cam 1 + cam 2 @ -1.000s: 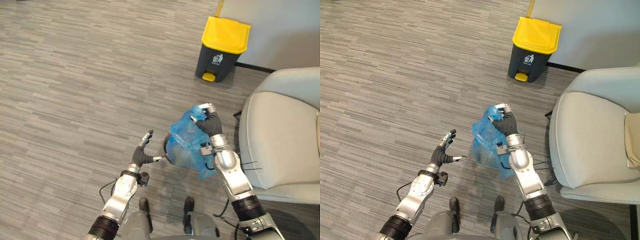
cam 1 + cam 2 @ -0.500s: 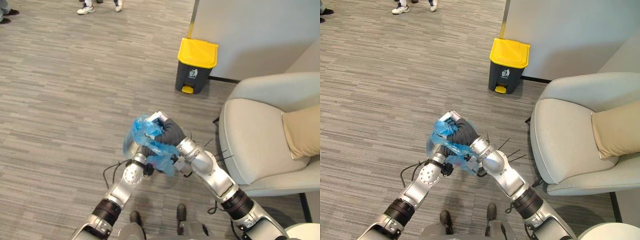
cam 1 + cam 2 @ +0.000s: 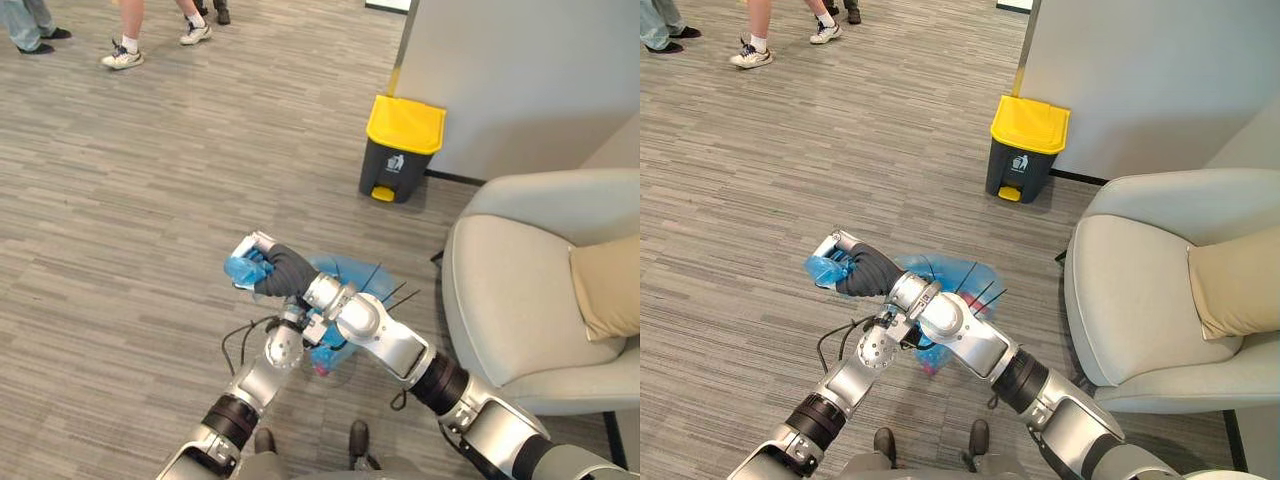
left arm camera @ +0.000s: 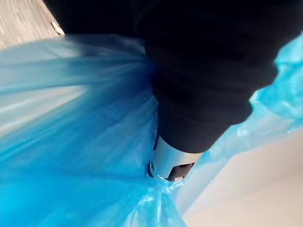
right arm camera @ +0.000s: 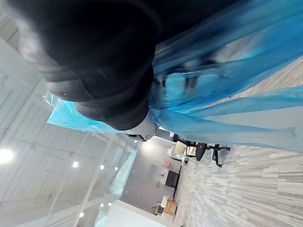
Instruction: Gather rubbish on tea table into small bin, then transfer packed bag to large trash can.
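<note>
A blue plastic rubbish bag [image 3: 350, 272] hangs in front of me above the floor. My right hand [image 3: 275, 268] reaches across to the left and is shut on the bag's bunched top [image 3: 243, 268]. Its wrist view has blue film [image 5: 246, 61] stretched past the dark cover. My left hand [image 4: 199, 94] is up against the bag's underside, tucked beneath the right forearm and pressed into the plastic [image 4: 71, 118]. The large trash can [image 3: 403, 145], dark grey with a yellow lid, stands shut by the wall ahead, well beyond the bag.
A light grey armchair [image 3: 540, 290] with a tan cushion [image 3: 610, 290] is close on my right. A grey partition wall [image 3: 520, 80] rises behind the can. People's legs and shoes [image 3: 125, 40] stand at the far left on the striped floor.
The view has swung. My right hand has carried the bag's top across to the left. My left hand, held open in the air a second ago, has come in under the bag.
</note>
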